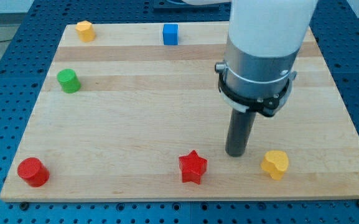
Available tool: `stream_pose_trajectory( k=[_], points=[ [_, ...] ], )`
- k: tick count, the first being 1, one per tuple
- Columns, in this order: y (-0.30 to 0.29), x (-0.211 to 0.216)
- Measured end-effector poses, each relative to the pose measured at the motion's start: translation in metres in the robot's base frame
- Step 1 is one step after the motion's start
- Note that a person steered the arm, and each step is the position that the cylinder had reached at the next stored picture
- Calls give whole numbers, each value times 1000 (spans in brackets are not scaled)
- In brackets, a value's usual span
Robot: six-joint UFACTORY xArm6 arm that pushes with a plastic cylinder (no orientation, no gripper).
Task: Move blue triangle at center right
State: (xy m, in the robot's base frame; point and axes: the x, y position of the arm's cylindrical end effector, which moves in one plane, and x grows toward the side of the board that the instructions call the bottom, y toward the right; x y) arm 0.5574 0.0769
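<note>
My tip [236,154] rests on the wooden board [135,124] in the lower right of the frame, the dark rod rising straight from it into the grey collar and white arm housing [263,37] that fill the upper right. I carry no jaws: the arm ends in this plain rod, so there is nothing to stand wide or narrow and nothing held.

Just to the right of my tip and slightly lower sits a yellow heart-shaped block [274,164], near but apart from the rod. To the lower left of my tip lies a red star [193,167], also near and not touching. My tip stands between these two, a little above the line joining them.

Well apart, a red cylinder [32,172] sits at the lower left corner of the board. A green cylinder [68,81] stands at the left edge, in the upper half of the frame. A second yellow block [85,30], its shape hard to make out, sits at the upper left corner. A blue cube [170,34] sits near the top edge, left of my arm.

The blue triangle the task names does not show anywhere on the visible board; my arm covers part of the upper right, and I cannot tell whether it lies behind it.

The board rests on a blue perforated table [5,74].
</note>
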Motion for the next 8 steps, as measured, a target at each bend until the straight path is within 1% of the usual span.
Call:
stream_pose_trajectory(
  k=[1,3,4,5,6,8],
  points=[
    [32,17],
    [120,20],
    [143,20],
    [96,11],
    [57,-31],
    [34,-177]
  ],
)
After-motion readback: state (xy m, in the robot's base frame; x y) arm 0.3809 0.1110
